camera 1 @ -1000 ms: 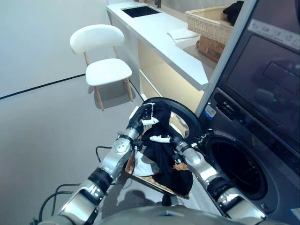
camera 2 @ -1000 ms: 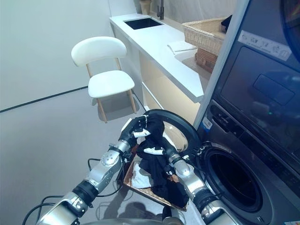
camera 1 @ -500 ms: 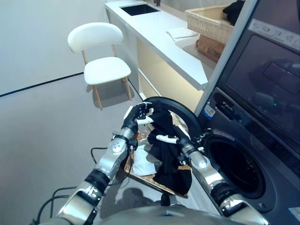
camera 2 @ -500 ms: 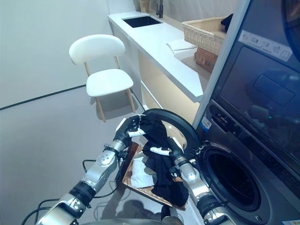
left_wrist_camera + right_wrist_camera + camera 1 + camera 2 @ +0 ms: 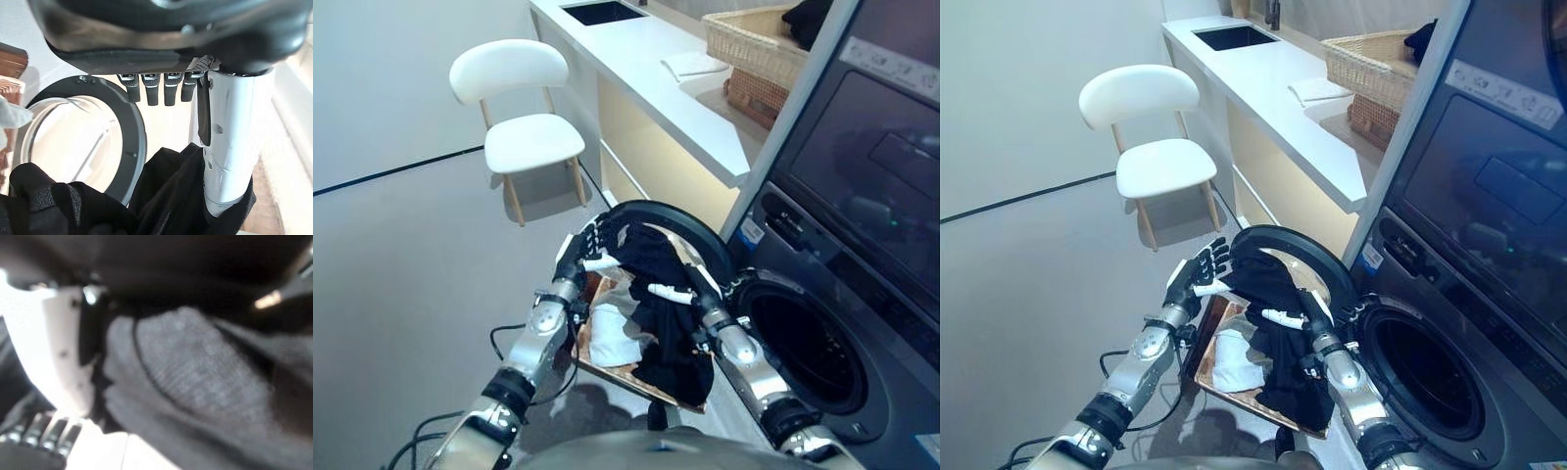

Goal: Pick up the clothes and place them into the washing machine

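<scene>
A black garment (image 5: 668,343) hangs over a wooden tray (image 5: 607,368), in front of the washing machine's open door (image 5: 697,233). My right hand (image 5: 689,294) is shut on the garment's upper part; dark cloth (image 5: 195,372) fills the right wrist view. My left hand (image 5: 1199,275) is open just left of the garment, its straight fingers (image 5: 156,90) pointing at the door ring, with the cloth (image 5: 171,196) lying against its thumb. A white cloth (image 5: 611,339) lies in the tray. The dark drum opening (image 5: 803,354) is to the right.
A white chair (image 5: 521,137) stands on the grey floor to the far left. A white counter (image 5: 656,83) with a sink runs behind the door, bearing a wicker basket (image 5: 754,39) and a folded white towel (image 5: 693,65).
My left hand has drawn slightly left. The right hand still holds the garment, now a little nearer the door.
</scene>
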Robot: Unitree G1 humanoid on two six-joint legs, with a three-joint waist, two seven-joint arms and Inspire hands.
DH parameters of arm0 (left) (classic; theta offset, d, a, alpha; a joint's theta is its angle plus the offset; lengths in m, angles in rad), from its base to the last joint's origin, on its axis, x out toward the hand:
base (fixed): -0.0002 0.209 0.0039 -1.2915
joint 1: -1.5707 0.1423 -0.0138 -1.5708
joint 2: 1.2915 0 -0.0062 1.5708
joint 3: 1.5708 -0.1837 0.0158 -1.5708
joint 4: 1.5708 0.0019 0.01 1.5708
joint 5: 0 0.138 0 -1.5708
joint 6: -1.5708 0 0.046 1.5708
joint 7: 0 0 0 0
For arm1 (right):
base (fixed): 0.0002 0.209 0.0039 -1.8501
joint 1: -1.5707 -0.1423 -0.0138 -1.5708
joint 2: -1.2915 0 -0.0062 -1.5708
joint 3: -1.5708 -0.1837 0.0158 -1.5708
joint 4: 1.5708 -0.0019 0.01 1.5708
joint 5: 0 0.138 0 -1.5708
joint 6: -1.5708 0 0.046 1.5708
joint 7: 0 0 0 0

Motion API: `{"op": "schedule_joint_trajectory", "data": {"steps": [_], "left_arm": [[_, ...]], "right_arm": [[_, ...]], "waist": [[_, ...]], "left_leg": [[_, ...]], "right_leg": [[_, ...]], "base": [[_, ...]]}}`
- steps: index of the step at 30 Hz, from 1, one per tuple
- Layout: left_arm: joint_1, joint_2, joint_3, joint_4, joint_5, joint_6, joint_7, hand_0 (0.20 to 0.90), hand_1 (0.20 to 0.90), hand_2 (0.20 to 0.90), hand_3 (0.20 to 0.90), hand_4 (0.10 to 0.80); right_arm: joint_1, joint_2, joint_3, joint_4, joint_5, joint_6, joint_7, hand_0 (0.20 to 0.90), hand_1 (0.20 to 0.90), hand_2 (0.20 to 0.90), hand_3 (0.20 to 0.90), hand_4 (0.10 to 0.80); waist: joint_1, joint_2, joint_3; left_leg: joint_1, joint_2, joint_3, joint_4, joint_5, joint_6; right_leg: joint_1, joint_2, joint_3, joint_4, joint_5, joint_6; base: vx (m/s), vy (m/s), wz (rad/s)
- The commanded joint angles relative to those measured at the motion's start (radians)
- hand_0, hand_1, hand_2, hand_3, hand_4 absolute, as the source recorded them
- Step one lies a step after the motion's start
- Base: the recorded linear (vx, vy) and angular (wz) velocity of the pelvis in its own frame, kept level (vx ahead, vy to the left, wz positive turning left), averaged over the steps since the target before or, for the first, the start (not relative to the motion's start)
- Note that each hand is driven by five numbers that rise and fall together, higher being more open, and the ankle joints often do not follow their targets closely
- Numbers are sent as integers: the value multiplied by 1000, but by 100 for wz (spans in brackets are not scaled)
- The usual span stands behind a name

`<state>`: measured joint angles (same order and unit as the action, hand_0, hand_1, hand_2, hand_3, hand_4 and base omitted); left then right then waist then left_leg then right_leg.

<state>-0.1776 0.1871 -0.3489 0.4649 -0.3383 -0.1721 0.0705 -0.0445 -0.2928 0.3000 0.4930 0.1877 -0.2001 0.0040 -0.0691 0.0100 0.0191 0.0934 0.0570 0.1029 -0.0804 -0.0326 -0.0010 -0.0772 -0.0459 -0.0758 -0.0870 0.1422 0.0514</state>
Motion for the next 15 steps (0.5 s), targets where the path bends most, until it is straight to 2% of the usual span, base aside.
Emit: {"op": "schedule_joint_trajectory", "data": {"steps": [1, 8, 15], "left_arm": [[-51, 47, 228, -26, -19, -141, 50, 900, 900, 900, 900, 800], [68, 48, 354, -51, -50, -169, 55, 900, 900, 900, 900, 800], [142, 52, 414, -59, -83, -198, 54, 900, 900, 900, 900, 800]], "right_arm": [[23, -56, -175, -13, -3, -87, -53, 200, 200, 200, 200, 300], [86, -38, -223, -13, 37, -90, -29, 200, 200, 200, 200, 300], [111, -2, -288, 56, 141, -117, -45, 200, 200, 200, 200, 300]], "waist": [[3, -28, -54], [6, -20, -28], [9, -6, -11]], "left_leg": [[-11, -9, -18, -7, 16, -57], [-29, -12, -19, -7, 19, -56], [-66, -20, -22, -7, 25, -53]], "right_leg": [[60, -20, -30, 51, -87, 60], [36, -21, -26, 54, -85, 61], [0, -28, -29, 58, -76, 65]], "base": [[2, 10, -5], [-11, 7, -1], [-30, 12, 0]]}}
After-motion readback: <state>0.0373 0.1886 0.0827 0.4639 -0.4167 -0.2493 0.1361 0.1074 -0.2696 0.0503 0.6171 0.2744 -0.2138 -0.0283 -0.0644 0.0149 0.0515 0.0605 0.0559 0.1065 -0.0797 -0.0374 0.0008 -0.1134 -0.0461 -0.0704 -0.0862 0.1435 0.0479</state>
